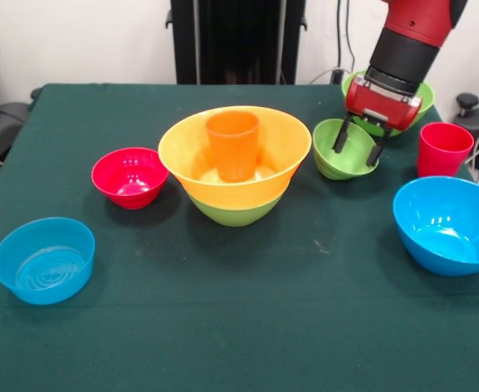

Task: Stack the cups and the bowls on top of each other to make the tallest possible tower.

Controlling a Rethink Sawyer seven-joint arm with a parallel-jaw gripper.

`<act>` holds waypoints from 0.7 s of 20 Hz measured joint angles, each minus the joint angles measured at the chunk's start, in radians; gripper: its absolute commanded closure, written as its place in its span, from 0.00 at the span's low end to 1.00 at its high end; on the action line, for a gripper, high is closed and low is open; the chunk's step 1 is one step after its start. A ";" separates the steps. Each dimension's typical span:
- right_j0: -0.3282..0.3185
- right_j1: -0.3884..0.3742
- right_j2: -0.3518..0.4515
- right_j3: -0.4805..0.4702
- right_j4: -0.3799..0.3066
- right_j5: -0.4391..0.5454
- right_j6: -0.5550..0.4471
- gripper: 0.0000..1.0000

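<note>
dk green tablecloth (223, 327), black pedestal (235, 41) behind

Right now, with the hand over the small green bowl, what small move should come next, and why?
Probably lower the hand a little and close it on the small green bowl. Its fingers are open and straddle the bowl's rim, and the bowl stands alone beside the stack of orange cup and wide bowls.
</note>
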 measured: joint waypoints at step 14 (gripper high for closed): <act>-0.012 -0.053 0.002 0.000 0.001 0.046 0.000 0.00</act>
